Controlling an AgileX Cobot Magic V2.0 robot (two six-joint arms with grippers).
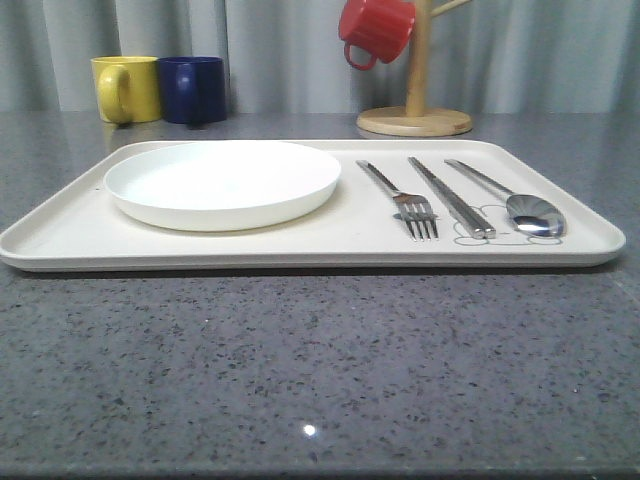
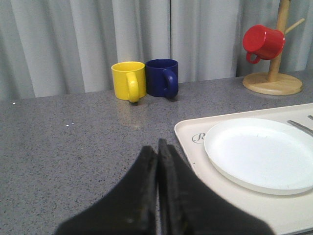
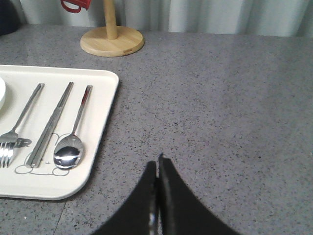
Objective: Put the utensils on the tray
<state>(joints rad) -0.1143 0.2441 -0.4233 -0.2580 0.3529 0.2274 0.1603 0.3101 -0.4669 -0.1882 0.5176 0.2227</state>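
Now tray (image 1: 60, 235) holds plate (image 1: 222, 183) — fork (image 1: 400, 200), chopsticks (image 1: 450, 197), spoon (image 1: 515, 203).

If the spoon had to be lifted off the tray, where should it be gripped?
Probably mid-handle of the spoon, from above, closing across its narrow width. It lies flat on the tray, bowl toward the robot, with the chopsticks close alongside; the right end effector is nearer.

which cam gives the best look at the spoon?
Right wrist view: the spoon shows whole from above, bowl and handle, lying on the tray beside the chopsticks. The front view shows it whole too, but foreshortened at a low angle.
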